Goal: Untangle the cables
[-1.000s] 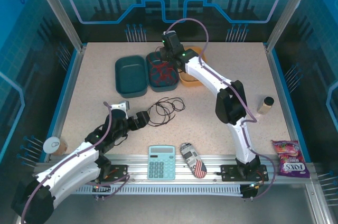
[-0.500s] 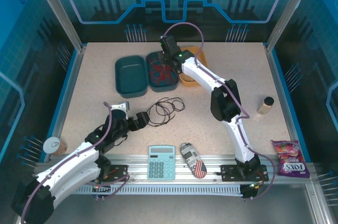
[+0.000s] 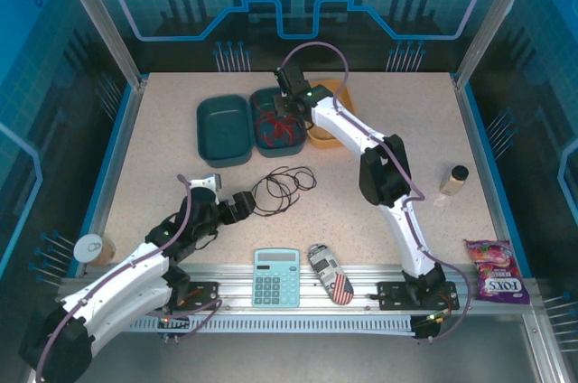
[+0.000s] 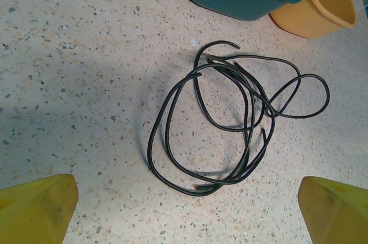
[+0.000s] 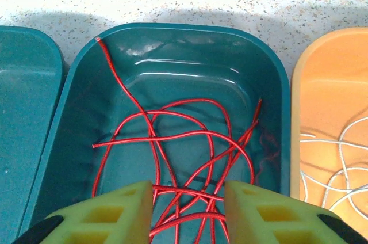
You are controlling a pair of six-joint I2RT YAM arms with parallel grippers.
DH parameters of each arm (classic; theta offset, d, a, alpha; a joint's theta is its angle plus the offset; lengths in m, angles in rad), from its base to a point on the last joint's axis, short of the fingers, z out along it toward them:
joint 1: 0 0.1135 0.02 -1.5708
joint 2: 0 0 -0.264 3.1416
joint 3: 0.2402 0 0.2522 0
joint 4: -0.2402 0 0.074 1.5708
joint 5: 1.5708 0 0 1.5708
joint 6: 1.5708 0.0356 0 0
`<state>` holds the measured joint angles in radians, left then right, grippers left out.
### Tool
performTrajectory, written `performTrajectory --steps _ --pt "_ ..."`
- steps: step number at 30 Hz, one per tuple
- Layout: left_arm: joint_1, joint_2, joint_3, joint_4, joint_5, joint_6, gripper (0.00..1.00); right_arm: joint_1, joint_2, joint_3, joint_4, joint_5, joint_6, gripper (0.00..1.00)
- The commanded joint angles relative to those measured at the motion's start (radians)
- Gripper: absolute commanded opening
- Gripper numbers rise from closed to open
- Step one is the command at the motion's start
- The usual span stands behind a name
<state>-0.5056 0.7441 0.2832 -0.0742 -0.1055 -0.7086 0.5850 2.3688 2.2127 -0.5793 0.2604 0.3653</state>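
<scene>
Cables (image 4: 251,111) coil on speckled tabletop (image 4: 86,83) inside blue enclosure (image 3: 54,85)

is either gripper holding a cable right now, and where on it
Nothing is held. The left gripper hangs open over the black cable; the right gripper stands open above the red cable.

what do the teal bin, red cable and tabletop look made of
Teal bin: likely moulded plastic, glossy; light glints on its inner wall. Red cable: thin wire, smooth red jacket, probably plastic or rubber. Tabletop: matte, speckled, stone-like; could be laminate.
</scene>
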Motion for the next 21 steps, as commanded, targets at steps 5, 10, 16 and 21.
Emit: performTrajectory --steps 5,10,16,21 --pt "0.01 0.012 0.031 -0.058 0.003 0.017 0.99 0.0 -0.23 -0.164 -0.022 0.023 0.031 0.51" --pt "0.023 0.08 0.115 -0.142 0.013 0.074 0.99 0.02 -0.4 -0.402 0.04 0.095 0.066 0.71" --pt "0.04 0.228 0.202 -0.163 0.06 0.114 0.99 0.047 -0.614 -0.682 0.058 0.175 0.187 1.0" --pt "0.044 0.372 0.271 -0.153 0.119 0.156 0.99 0.075 -0.771 -0.893 0.088 0.193 0.265 1.0"
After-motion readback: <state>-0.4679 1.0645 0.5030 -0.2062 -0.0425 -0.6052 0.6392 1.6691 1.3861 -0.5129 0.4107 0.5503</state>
